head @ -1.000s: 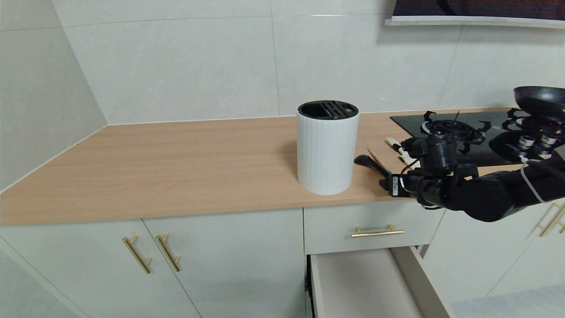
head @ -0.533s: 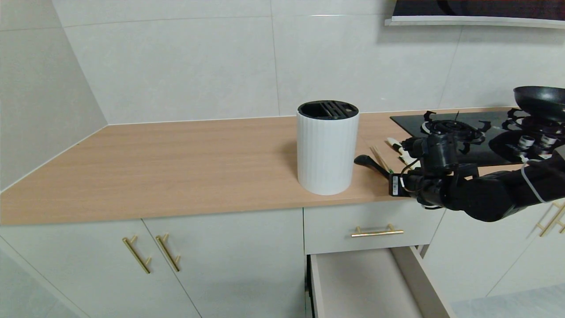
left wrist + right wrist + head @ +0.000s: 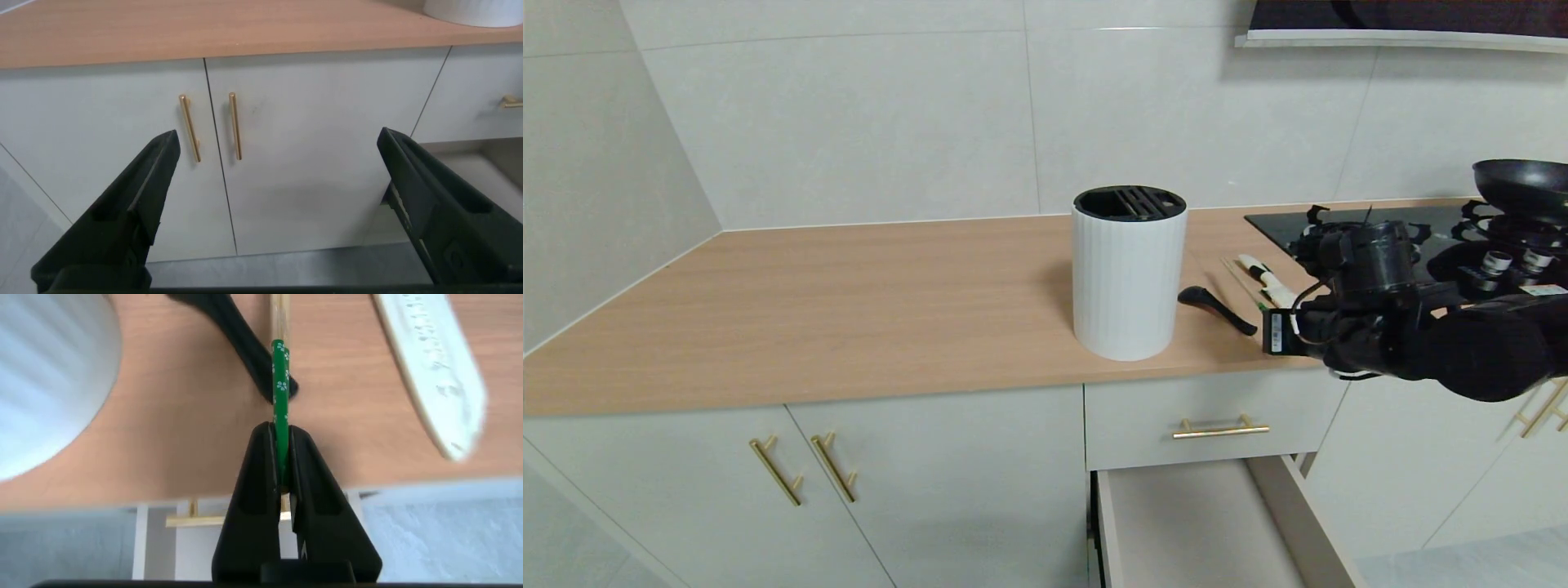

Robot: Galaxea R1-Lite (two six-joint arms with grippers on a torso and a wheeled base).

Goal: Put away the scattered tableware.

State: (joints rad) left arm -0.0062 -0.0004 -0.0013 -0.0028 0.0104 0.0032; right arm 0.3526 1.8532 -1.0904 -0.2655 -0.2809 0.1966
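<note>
Since a second ago the right tool [image 3: 281, 433] has drawn back to the right and a little upward, and the chopsticks [image 3: 1240, 280] have slid rightward with it, so that more of the black spoon [image 3: 1213, 307] now lies uncovered; the holder, the spoon and the white utensil have kept their places. Farthest left, the left tool [image 3: 278, 143] hangs low before the cabinet doors [image 3: 233, 126] under the tabletop [image 3: 849, 302], its fingers [image 3: 147, 188] spread wide apart. On the tabletop stands the white holder [image 3: 1127, 286], a ribbed cylinder with a black slotted top, upright and near the front edge. Just to its right lies the black spoon, bowl end close beside the holder and handle running toward the front right. Next come the chopsticks, wooden with green flowered ends; the right tool is clamped tight on those green ends, and the wrist view shows them passing over the tip of the spoon's handle. Whether their far ends rest on the wood cannot be told. Beside them lies the white utensil [image 3: 1262, 276], apart from the spoon. Below the tabletop a drawer [image 3: 1282, 506] stands pulled out. At the far right are the hob [image 3: 1274, 220] and a black pan [image 3: 1523, 184] on its burner.
</note>
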